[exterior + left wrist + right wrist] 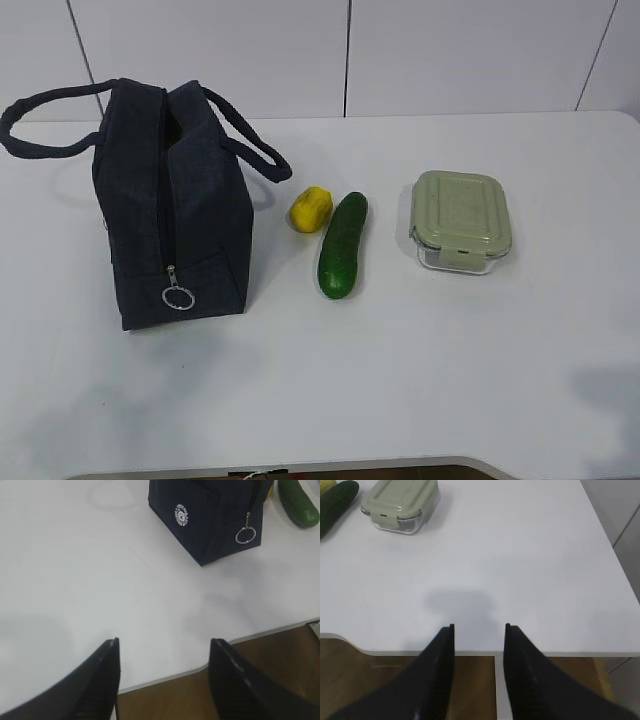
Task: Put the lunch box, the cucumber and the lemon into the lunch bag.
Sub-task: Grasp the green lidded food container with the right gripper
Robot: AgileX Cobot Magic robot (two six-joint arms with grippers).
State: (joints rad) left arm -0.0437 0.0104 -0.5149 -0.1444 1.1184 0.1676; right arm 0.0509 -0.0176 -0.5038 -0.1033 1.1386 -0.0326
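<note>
The navy lunch bag (170, 205) stands on the left of the white table, its top zipper parted and a silver ring pull (178, 298) hanging at its front. To its right lie the yellow lemon (311, 209), the dark green cucumber (343, 245) and the lunch box (458, 220) with its sage-green lid. Neither arm shows in the exterior view. My left gripper (165, 641) hangs open over the table's front edge, short of the lunch bag (207, 517). My right gripper (478, 626) is open and empty at the front edge, well short of the lunch box (400, 505).
The table's front edge (280, 627) runs just ahead of both grippers, with brown floor below. The table's right edge (610, 545) lies to the right of the right gripper. A white panelled wall (350, 55) stands behind the table.
</note>
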